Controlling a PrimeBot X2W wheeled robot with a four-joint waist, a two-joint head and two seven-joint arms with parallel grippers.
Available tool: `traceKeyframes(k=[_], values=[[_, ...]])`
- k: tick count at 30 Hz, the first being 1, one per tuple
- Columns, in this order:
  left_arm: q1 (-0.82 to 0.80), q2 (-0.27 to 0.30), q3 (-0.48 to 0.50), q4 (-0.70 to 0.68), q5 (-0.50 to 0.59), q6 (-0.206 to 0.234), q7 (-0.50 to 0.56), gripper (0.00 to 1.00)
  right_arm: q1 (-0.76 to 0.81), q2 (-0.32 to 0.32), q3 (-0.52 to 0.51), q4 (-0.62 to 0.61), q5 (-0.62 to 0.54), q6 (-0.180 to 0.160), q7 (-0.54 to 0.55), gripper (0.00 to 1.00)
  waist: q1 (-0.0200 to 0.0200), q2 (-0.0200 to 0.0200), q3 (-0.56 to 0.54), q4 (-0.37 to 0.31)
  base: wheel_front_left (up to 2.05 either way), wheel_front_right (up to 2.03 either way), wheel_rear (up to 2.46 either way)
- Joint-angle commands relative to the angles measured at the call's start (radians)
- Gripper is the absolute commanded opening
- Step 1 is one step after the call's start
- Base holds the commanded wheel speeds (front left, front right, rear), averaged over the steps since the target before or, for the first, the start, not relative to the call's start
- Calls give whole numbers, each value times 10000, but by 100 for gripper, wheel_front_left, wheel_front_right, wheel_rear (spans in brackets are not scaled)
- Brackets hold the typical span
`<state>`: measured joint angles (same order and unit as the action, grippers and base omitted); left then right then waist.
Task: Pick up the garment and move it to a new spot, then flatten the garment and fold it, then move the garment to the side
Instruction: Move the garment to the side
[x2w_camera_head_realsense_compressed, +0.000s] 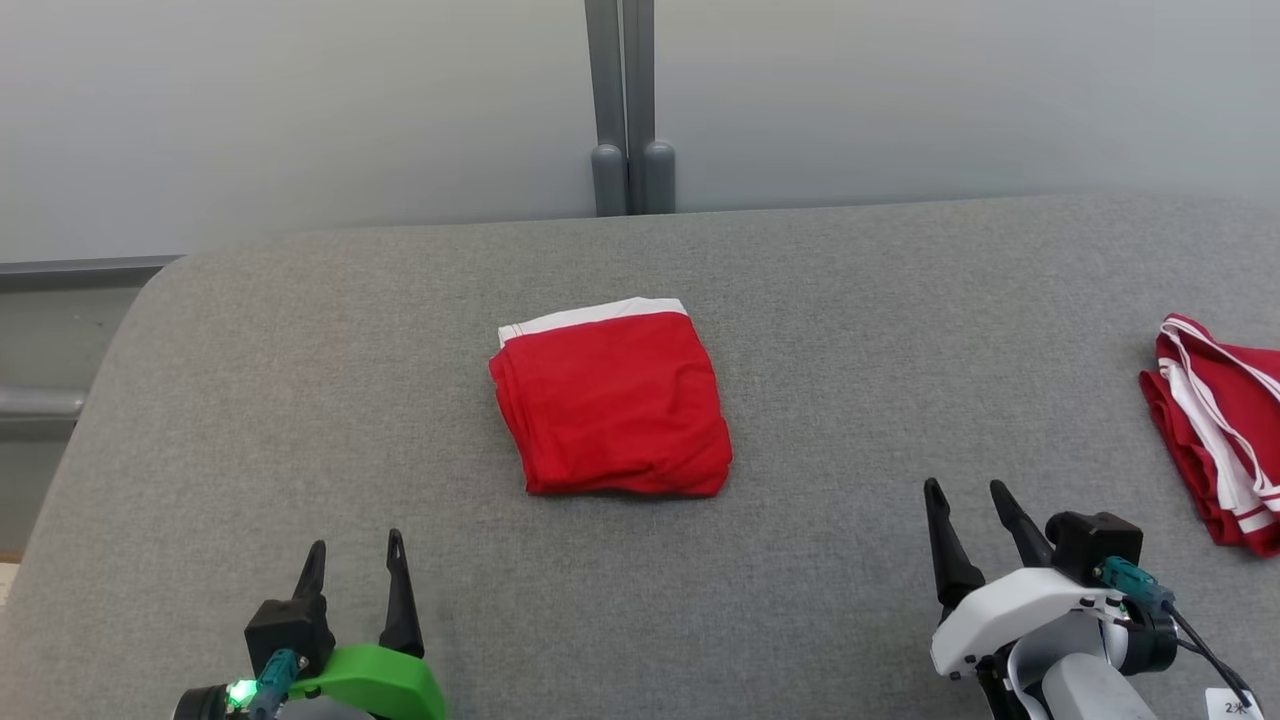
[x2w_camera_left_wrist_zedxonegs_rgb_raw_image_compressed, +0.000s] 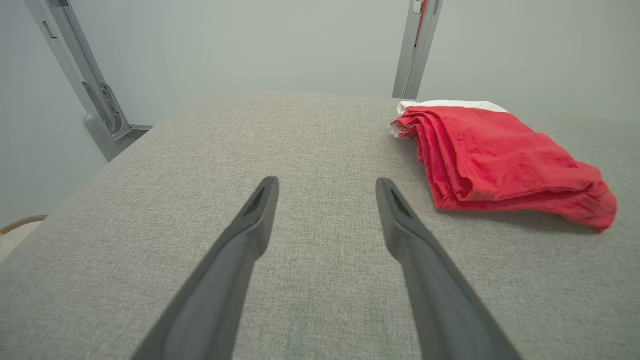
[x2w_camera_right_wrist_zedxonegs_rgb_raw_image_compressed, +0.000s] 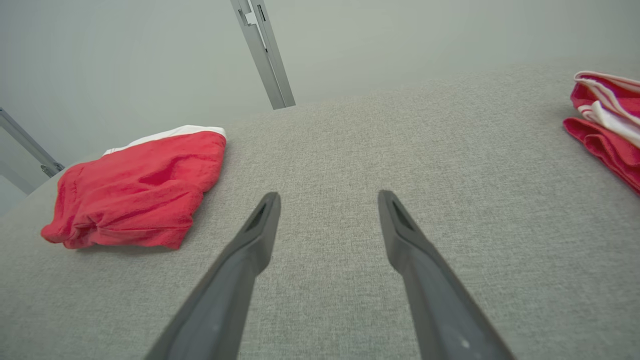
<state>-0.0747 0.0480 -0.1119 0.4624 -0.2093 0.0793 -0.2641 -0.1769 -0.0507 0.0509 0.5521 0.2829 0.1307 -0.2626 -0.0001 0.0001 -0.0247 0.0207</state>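
A red garment (x2w_camera_head_realsense_compressed: 612, 400) with a white band along its far edge lies folded into a rough square in the middle of the grey padded table (x2w_camera_head_realsense_compressed: 850, 330). The left wrist view has the garment (x2w_camera_left_wrist_zedxonegs_rgb_raw_image_compressed: 495, 160) to the right of my fingers, and the right wrist view has the garment (x2w_camera_right_wrist_zedxonegs_rgb_raw_image_compressed: 140, 187) to the left. My left gripper (x2w_camera_head_realsense_compressed: 355, 565) hovers open near the table's front left, nothing between its fingers. My right gripper (x2w_camera_head_realsense_compressed: 970, 510) stands open at the front right, also holding nothing. Both are well apart from the garment.
A second red garment with white stripes (x2w_camera_head_realsense_compressed: 1220, 440) lies folded at the table's right edge, also seen as the striped garment (x2w_camera_right_wrist_zedxonegs_rgb_raw_image_compressed: 607, 120) in the right wrist view. A grey metal post (x2w_camera_head_realsense_compressed: 627, 110) stands behind the table against a pale wall.
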Motion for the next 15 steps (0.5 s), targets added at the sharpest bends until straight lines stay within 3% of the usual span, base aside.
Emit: traceKeyframes(k=[1,15], values=[[150,57,47,-46,-104,34,6,100,103,-10,9,21,59,-2,-25,100,1,-1,-32,62,0,0,0],[113,57,-102,-137,-147,23,6,100,-43,-9,-53,-14,-9,-2,-25,100,1,-1,266,604,0,0,0]])
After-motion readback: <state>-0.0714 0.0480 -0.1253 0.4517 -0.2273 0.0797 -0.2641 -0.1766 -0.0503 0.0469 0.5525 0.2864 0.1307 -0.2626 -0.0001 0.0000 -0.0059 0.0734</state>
